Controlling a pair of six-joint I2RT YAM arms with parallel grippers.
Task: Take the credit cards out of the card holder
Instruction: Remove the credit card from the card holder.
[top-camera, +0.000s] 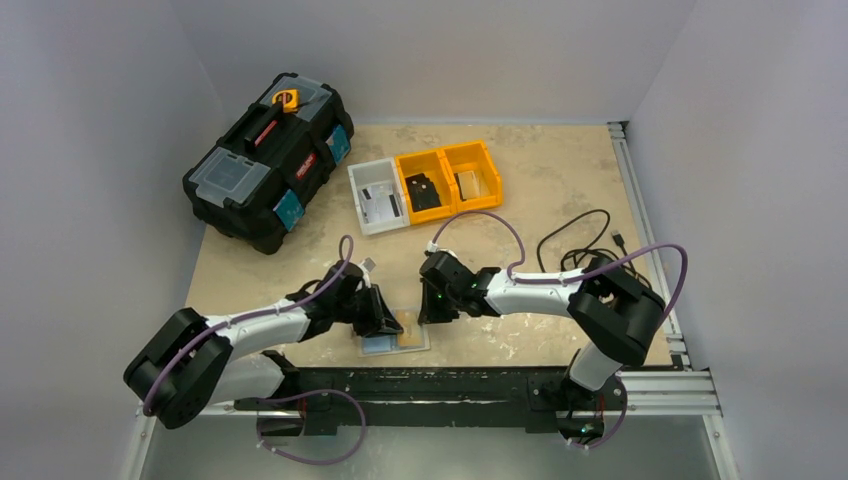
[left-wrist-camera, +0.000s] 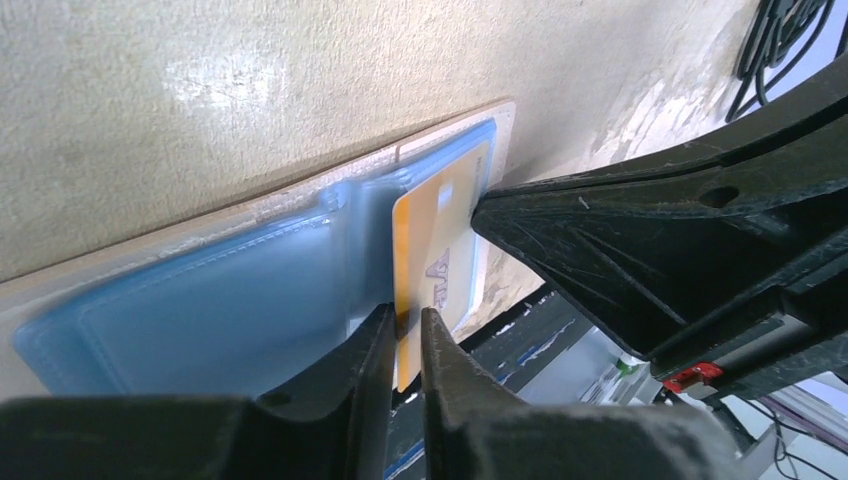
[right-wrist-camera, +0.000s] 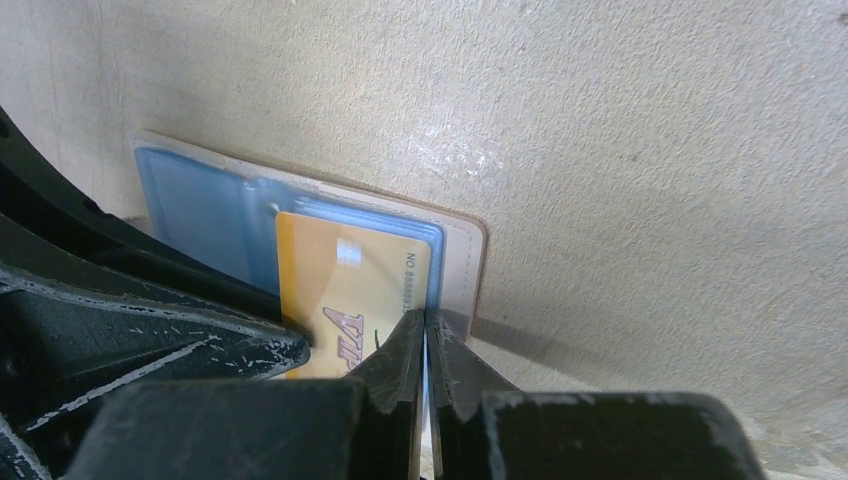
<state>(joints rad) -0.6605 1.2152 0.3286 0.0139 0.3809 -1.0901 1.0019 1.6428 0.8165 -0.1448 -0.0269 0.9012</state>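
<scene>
Nearest the bases, found holder (top-camera: 385, 345) lying opened flat on table (top-camera: 560, 190), close to front edge, between the 2 arms. Saw L gripper (left-wrist-camera: 405, 335) closed to a narrow pinch on near edge of a yellow card (left-wrist-camera: 440, 235), w/ a finger on each face. Took far end of card to be tucked under holder's blue clear pocket. Saw R gripper (right-wrist-camera: 425, 335) fully closed, tips down at card's right edge, just beside holder's tan border. Couldn't tell whether nipping pocket film or only pressing holder flat; judged prob. bracing it. Judged task at early stage: 1st card gripped and maybe partway out, not free yet. Saw no card lying loose beside holder. Reckoned as left to do: draw this card clear, set it down, then any others. Couldn't tell how many cards inside. Saw only the yellow one, and read the half of holder away from it as blue and bare, w/ sheen on film costing detail. Lost back-left part of holder in top view behind L gripper, and near end of card in wrist views behind fingers. Found print on card partly cut off by R gripper, unreadable. Farther back, made out grey bin (top-camera: 378, 195) and yellow bins (top-camera: 445, 180) w/ small dark and pale items inside, too small to name; couldn't say if cards. Beyond, noted black toolbox (top-camera: 268, 160) at far left and loose cable (top-camera: 580, 245) at right, neither touched.
</scene>
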